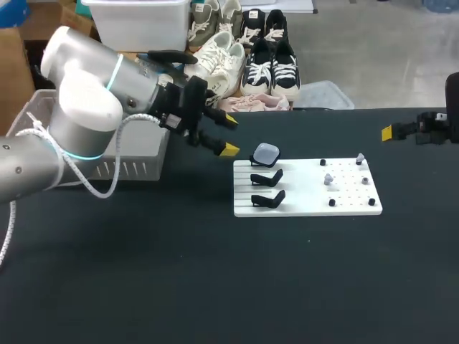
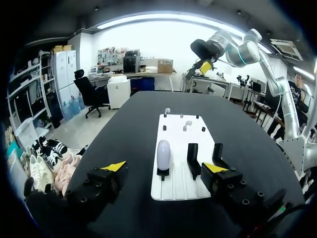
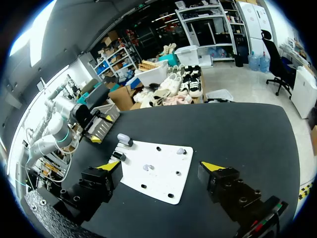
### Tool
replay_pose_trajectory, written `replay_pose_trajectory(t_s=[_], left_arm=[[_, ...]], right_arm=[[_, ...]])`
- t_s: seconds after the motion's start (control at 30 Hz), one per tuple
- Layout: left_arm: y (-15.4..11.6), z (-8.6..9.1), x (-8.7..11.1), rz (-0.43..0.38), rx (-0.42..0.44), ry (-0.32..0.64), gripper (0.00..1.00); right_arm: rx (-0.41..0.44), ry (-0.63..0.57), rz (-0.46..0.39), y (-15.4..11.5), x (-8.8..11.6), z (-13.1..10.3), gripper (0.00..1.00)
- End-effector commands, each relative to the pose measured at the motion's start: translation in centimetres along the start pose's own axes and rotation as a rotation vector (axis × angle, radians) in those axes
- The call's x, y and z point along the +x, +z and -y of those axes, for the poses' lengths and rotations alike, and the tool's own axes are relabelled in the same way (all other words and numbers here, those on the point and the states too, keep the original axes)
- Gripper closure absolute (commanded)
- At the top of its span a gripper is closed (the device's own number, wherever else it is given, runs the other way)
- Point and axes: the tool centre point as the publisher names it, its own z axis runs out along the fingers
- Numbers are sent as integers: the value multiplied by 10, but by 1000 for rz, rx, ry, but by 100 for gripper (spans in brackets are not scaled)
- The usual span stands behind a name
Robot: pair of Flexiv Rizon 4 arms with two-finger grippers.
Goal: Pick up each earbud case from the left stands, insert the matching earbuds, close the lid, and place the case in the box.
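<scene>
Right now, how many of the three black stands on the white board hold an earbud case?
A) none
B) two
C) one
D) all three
C: the pale case sits on the rearmost stand, while the middle stand and the front stand are bare.

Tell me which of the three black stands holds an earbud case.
The stand farthest from the robot: it carries the pale earbud case, while the two nearer stands are empty.
</scene>
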Motion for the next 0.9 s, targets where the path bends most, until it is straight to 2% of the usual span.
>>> replay_pose_trajectory(t_s=[0.03,0.3,0.57,0.63,0.67,0.8,0.9], left_arm=[[12,-7,2,7,59,1,0],[25,1,2,27,92,23,1],[41,7,11,18,99,12,21],[43,7,12,20,100,6,40],[44,7,12,23,99,5,42],[48,8,12,33,91,6,36],[50,8,12,39,89,1,41]], right_arm=[[-3,0,-2,0,0,1,0],[-3,0,-2,0,0,1,0],[-3,0,-2,0,0,1,0],[-3,0,-2,0,0,1,0],[-3,0,-2,0,0,1,0],[-3,0,-2,0,0,1,0],[-3,0,-2,0,0,1,0]])
